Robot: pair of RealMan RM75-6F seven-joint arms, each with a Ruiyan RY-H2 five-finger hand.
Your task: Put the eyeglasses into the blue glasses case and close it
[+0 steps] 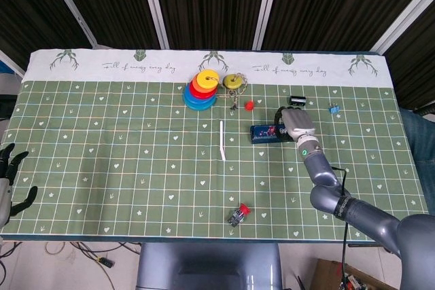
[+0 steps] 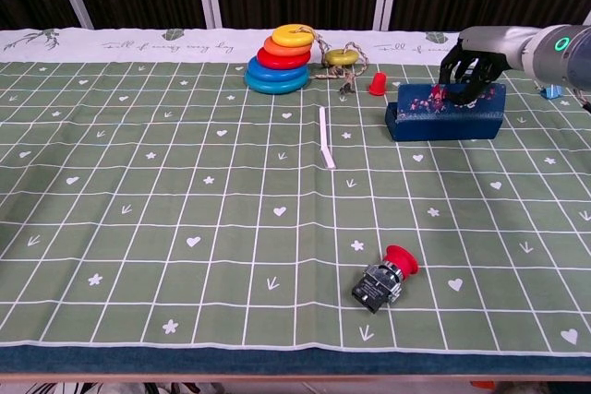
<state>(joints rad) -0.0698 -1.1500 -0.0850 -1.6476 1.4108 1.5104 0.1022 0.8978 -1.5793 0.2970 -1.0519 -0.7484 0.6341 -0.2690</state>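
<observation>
At the far right of the table, the right hand (image 2: pixel 473 69) curls its dark fingers (image 2: pixel 459 86) down over the back edge of the blue glasses case (image 2: pixel 447 113), touching its rim; whether it truly grips the case or only presses on it cannot be told. The case is a long, boxy shell with a matte blue wall, its lid shut, and the lid's floral print shows under the fingertips as small red and pale flecks. From above, the hand's silver back (image 1: pixel 296 123) covers the case's right end (image 1: pixel 266 133).

Just beyond the hand sits a small black cylinder (image 1: pixel 297 100). To the case's other side stand a little red cone (image 2: pixel 377 84), a stack of glossy rings (image 2: pixel 281 60) and a thin white stick (image 2: pixel 325 137). Well apart, near the front edge, lies a red-capped push button (image 2: pixel 385 277).

The left hand (image 1: pixel 9 181) hangs off the table's edge, fingers spread, holding nothing.
</observation>
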